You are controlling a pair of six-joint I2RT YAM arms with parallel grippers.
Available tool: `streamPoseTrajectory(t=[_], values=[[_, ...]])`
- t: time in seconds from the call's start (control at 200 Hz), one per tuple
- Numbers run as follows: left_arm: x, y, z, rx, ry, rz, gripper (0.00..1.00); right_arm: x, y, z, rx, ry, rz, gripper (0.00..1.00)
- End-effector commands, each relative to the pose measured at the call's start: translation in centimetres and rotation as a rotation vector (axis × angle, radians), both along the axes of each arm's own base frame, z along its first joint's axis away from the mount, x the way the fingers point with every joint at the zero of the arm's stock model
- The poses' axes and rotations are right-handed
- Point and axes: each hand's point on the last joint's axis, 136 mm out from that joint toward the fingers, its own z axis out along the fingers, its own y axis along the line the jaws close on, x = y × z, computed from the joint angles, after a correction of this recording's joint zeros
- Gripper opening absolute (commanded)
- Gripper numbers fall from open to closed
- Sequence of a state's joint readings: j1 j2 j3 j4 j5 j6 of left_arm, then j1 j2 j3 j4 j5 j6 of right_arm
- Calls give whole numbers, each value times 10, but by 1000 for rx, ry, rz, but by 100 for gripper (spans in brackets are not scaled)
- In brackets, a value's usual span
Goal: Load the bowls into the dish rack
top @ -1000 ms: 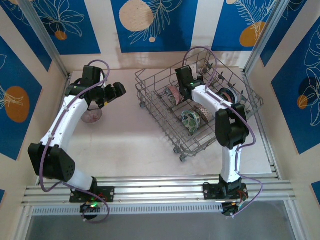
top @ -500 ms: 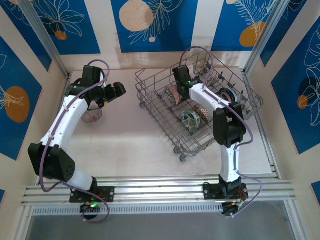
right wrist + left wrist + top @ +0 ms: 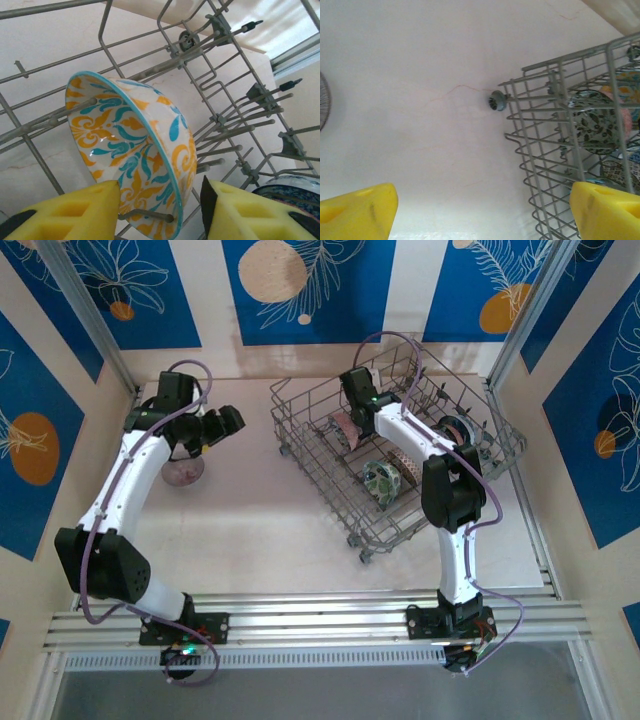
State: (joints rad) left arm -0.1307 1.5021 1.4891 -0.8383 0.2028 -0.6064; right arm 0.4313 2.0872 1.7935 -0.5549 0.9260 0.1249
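An orange-and-teal patterned bowl (image 3: 135, 155) stands on edge among the tines of the dish rack (image 3: 318, 455), which sits askew toward the far right corner of the tabletop (image 3: 260, 520). We see the right gripper (image 3: 160, 205) straddling the bowl's lower rim, its pads parted with a gap beside the rim, so the bowl is released. Deeper in the rack a green floral bowl (image 3: 382, 480) stands upright, and a blue-patterned bowl (image 3: 292, 192) is cut off at the picture's edge. Near the tabletop's far left corner lies a pinkish bowl (image 3: 183, 472), partly covered by the left arm (image 3: 135, 475). The left gripper (image 3: 482, 210) hangs spread wide, grasping nothing.
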Motion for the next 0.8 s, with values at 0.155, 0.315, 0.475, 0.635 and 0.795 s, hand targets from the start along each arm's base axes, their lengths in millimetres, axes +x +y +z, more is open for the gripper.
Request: streamPoseTrajectory(t=[0.155, 0.315, 0.475, 0.635, 0.795], values=[[-27, 53, -20, 119, 101, 43, 90, -10, -3, 22, 118, 12, 31, 61], [-28, 79, -40, 214, 172, 41, 93, -20, -2, 40, 166, -5, 60, 66], [-11, 86, -64, 255, 235, 5, 87, -35, 3, 57, 233, -8, 92, 67], [11, 95, -89, 296, 296, 0, 81, -54, 7, 66, 297, 9, 117, 71], [33, 110, -110, 375, 341, -17, 77, -72, 7, 73, 351, 8, 129, 72]])
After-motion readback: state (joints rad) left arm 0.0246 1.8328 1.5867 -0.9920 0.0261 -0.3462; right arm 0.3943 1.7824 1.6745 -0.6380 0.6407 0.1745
